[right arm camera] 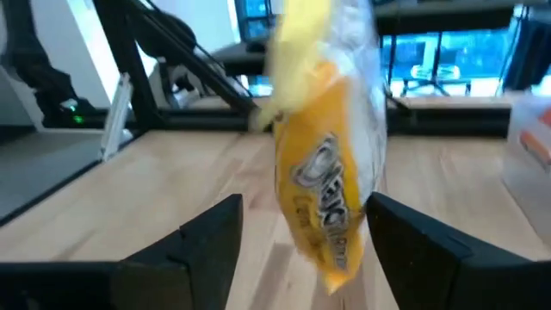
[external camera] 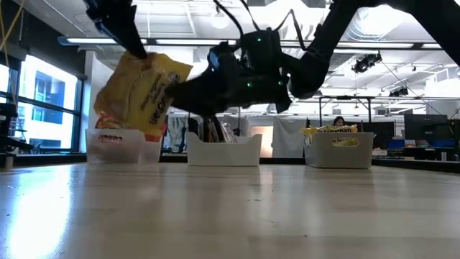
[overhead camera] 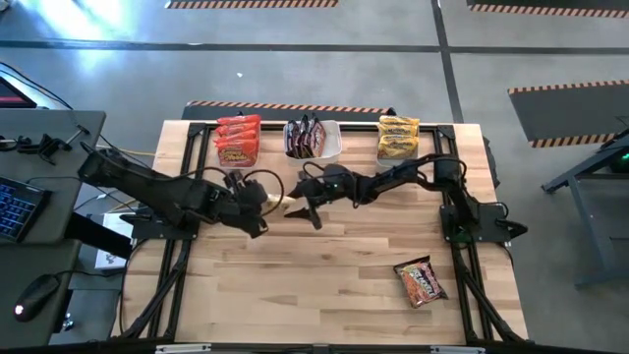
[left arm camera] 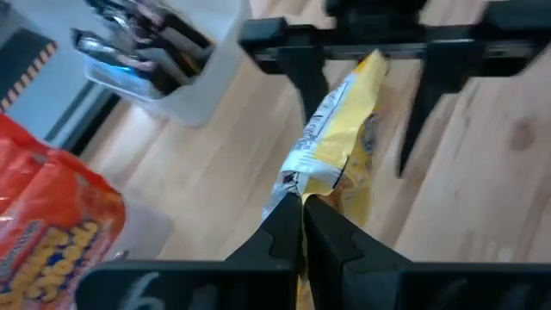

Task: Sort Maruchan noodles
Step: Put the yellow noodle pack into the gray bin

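A yellow Maruchan noodles packet hangs in mid-air over the middle of the table, between my two grippers. My left gripper is shut on it, coming from the table's left. My right gripper faces it from the right. It is open, with one finger on either side of the packet's free end, and I see no touch. Another red-orange packet lies flat on the table near the right front. My left gripper pinches the yellow packet between its two fingers by the crimped silvery end seam, only at the fingertips. The fingers slant in from above and the table's left. The packet is lifted clear and hangs tilted below them.
Three clear tubs stand along the far edge: the left holds red-orange packets, the middle dark ones, the right yellow ones. Black frame rails run down both sides of the table. Bare wood lies in the near half.
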Controlling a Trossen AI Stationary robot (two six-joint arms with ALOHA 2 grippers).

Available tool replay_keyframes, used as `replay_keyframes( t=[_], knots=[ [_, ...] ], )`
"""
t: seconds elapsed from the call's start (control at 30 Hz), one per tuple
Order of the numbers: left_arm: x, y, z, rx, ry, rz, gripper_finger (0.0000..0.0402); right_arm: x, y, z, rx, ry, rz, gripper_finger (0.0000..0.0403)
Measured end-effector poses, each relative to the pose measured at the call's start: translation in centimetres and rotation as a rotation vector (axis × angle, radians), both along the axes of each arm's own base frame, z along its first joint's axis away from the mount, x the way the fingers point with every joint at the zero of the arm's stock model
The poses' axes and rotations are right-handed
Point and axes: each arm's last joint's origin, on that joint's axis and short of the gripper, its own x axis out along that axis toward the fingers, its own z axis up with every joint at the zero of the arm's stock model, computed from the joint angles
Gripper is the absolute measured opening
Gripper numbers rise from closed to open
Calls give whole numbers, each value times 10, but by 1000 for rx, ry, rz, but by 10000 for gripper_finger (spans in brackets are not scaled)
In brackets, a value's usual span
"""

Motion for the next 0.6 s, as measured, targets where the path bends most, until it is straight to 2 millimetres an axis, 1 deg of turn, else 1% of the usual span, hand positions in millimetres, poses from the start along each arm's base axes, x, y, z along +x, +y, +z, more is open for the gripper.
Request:
replay_keyframes(
  t=[0.23,0.47,0.6],
  knots=[
    [-4,7,14,43,-90,37,0,1,0,9,28,-78,-32,239],
    [-6,8,30,75,-202,2,0,2,-3,17,47,-160,-130,239],
    [-9,9,37,81,-240,-13,0,2,-6,20,44,-192,-156,239]
  ],
)
